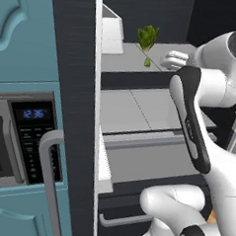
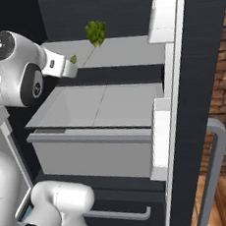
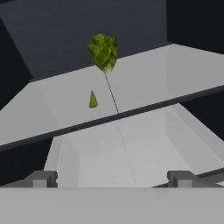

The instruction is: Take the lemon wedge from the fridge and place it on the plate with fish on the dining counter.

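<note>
- The fridge (image 1: 76, 112) is seen with its doors swung open; the pale grey shelves and bin are exposed between the black door edges.
- A small green lemon wedge (image 3: 92, 100) is seen lying on the upper shelf (image 3: 175, 74) of the fridge, near the shelf's front edge and left of its middle seam in the hand view.
- A leafy green lettuce head (image 3: 104, 51) is seen standing on the same shelf, farther back than the wedge and slightly to its right; the two are apart.
- The gripper (image 3: 111, 178) is held with its fingers spread wide apart, and nothing is seen between them.
- The gripper is pointed into the fridge, in front of the shelf and short of the wedge, with no contact made.
- In the right base view, the hand (image 2: 60, 66) is seen at the near left corner of the upper shelf, just beside the wedge (image 2: 73, 59).
- Below the shelf, an open pale grey bin (image 2: 95, 136) is seen, split down the middle by a thin line.
- A white door bin (image 2: 160, 16) is mounted on the inside of the right door.
- A lower drawer with a grey bar handle (image 2: 120, 214) is seen under the bin.
- To the left of the fridge, a microwave (image 1: 20, 138) is set into teal cabinets (image 1: 24, 30).
</note>
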Motion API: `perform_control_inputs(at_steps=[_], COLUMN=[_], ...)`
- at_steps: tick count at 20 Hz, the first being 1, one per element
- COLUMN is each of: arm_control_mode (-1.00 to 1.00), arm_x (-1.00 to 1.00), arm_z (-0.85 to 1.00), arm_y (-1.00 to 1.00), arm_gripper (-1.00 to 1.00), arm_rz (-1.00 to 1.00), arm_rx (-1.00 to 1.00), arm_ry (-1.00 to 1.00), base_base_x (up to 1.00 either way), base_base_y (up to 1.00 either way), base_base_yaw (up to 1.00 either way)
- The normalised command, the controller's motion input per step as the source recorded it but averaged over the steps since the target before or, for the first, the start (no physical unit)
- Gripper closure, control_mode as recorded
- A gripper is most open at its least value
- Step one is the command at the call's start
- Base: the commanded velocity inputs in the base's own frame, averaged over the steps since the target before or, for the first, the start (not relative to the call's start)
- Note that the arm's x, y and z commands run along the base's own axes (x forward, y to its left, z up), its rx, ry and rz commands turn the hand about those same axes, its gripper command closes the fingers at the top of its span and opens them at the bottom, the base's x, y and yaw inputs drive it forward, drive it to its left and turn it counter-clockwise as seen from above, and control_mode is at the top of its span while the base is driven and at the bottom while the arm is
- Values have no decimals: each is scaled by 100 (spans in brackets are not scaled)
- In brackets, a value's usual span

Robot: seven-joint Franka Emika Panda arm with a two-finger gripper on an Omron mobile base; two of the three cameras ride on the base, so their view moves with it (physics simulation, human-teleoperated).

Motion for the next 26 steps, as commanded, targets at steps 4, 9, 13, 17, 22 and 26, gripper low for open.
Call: perform_control_inputs(at_steps=[4, 9, 13, 17, 22, 26], arm_control_mode=[-100, -100, -100, -100, -100, -100], arm_x=[76, 64, 45, 29, 14, 33], arm_z=[14, 0, 0, -21, -46, 0], arm_y=[23, 2, 3, 13, 18, 1], arm_gripper=[-100, -100, -100, -100, -100, -100], arm_rz=[0, 3, 5, 8, 11, 6], arm_rx=[0, -3, -6, -9, -12, -2], arm_ry=[3, 14, 22, 1, -7, -10], base_base_x=[0, 0, 0, 0, 0, 0], base_base_y=[0, 0, 0, 0, 0, 0], base_base_yaw=[0, 0, 0, 0, 0, 0])
